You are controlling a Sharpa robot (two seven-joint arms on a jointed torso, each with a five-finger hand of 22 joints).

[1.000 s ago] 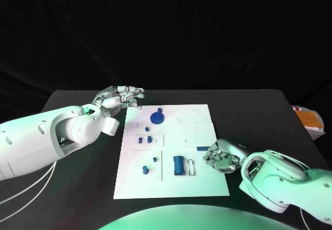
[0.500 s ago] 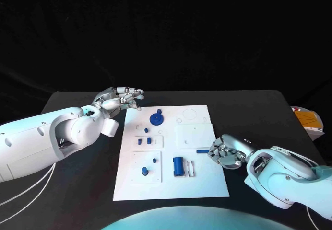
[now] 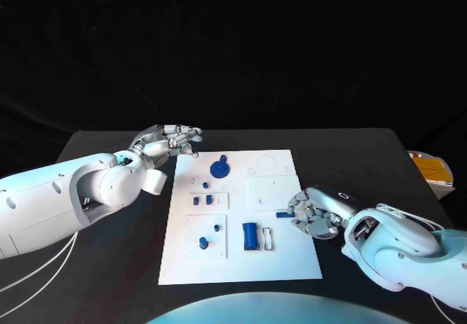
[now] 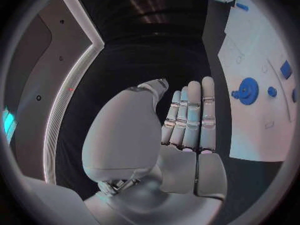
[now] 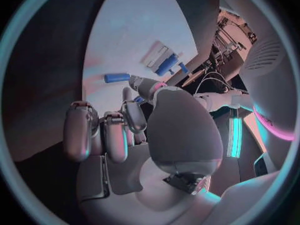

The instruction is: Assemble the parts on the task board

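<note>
**Right hand near a blue peg at the board's right edge; left hand idle off its upper left corner**

Head view. The white task board lies in the middle of the black table. The right hand, entering from the lower right of the frame, sits at the board's right edge, about halfway down. Its fingers are curled in, and a small blue peg lies just to the left of them, on the board; the right wrist view shows the same peg lying just beyond the tip of the thumb, not held. The left hand is just off the board's upper left corner, above the table. Its fingers are loosely bent with nothing between them; in the left wrist view they lie straight and side by side, empty.

Parts on the board: a blue gear in the upper left part; below it a small blue knob; further down, two short blue pieces side by side in a square recess. In the lower left recess lie two more small blue pieces. To its right, near the lower middle, a blue cylinder lies lengthwise, with a white slotted block just beside it on the right.
</note>
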